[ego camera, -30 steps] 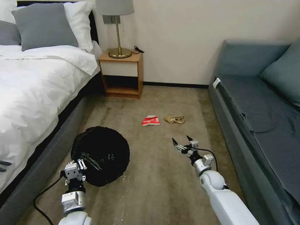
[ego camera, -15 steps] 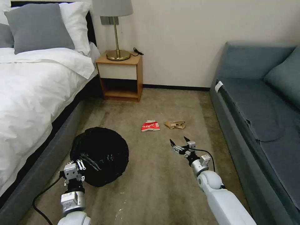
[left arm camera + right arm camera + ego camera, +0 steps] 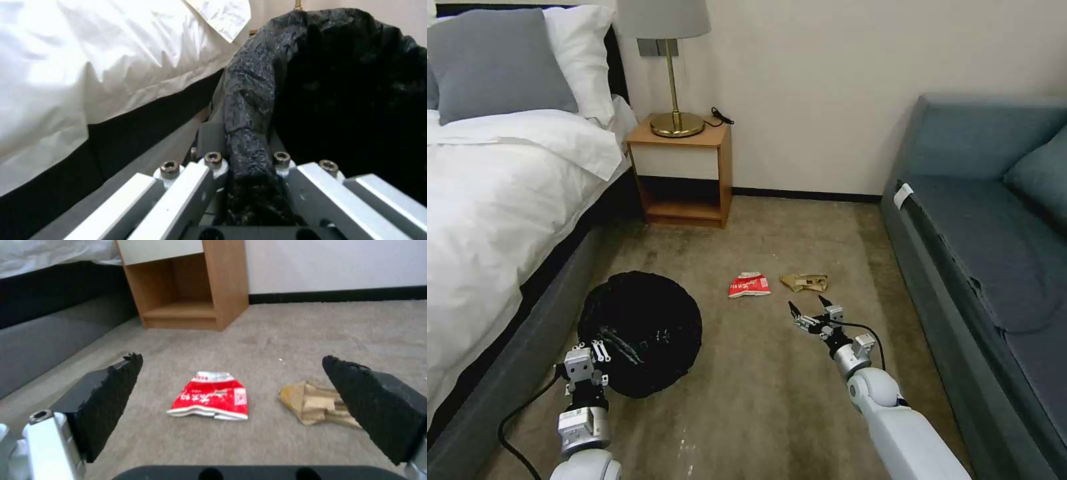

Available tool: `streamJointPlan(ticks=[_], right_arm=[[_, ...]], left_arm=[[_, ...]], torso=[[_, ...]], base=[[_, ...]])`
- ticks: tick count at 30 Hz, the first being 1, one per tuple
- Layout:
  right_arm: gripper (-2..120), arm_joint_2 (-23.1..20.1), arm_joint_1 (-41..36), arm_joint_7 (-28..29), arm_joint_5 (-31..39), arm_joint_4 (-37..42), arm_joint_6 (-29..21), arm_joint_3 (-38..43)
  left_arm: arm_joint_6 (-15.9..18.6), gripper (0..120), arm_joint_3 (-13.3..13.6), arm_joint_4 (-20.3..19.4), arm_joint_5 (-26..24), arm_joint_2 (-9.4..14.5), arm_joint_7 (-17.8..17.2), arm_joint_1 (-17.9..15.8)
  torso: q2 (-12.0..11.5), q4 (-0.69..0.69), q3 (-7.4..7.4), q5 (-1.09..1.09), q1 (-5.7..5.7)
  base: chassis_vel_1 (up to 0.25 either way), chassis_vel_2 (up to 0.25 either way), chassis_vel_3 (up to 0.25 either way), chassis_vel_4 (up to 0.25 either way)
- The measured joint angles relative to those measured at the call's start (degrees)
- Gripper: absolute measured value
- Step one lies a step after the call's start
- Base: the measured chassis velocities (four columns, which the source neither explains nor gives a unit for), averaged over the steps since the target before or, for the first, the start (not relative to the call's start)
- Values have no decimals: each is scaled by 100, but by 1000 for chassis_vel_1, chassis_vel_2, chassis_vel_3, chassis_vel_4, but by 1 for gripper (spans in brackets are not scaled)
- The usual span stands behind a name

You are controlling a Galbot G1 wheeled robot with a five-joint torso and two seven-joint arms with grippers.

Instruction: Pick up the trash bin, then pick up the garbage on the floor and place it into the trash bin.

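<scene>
The left gripper (image 3: 602, 349) is clamped on the rim of the trash bin (image 3: 640, 327), lower left beside the bed (image 3: 487, 213). The right gripper (image 3: 808, 312), fingers apart, hovers just below the red-white snack bag (image 3: 749, 285) and brown paper wad (image 3: 805, 282), mid-frame. The nightstand (image 3: 684, 175) stands well behind.

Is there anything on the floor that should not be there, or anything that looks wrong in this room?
Yes. Two litter pieces lie on the carpet: a red-white snack bag and a crumpled brown paper wad, just ahead of the open right gripper. The trash bin hangs from the left gripper, clamped on its bag-covered rim.
</scene>
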Motion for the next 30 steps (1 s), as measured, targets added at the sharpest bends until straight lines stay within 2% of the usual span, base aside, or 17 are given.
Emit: streamJointPlan(ticks=[11,23,24,25,30], right_arm=[[100,43,-69,-36,-29,-18,52,3],[100,119,-142,-47,-161,-18,76,21],[100,125,-149,-48,-180,-19,81,25],[100,133,-158,-49,-205,-23,82,25],[100,148,-170,-56,-287,-40,92,27]], left_arm=[[-89,4,-9,49,-21,2,7,51],[-147,4,-8,118,-70,64,19,46],[-150,4,-3,125,-70,68,22,36],[-150,4,1,131,-70,73,46,26],[-162,4,3,157,-69,87,66,-1]], torso=[[0,-1,0,0,0],[0,0,-1,1,0],[0,-1,0,-4,0],[0,-1,0,1,0],[0,0,0,0,0]], base=[[-184,190,168,-188],[-222,218,216,-211],[-213,208,204,-232],[-224,208,215,-251],[-226,219,227,-237]])
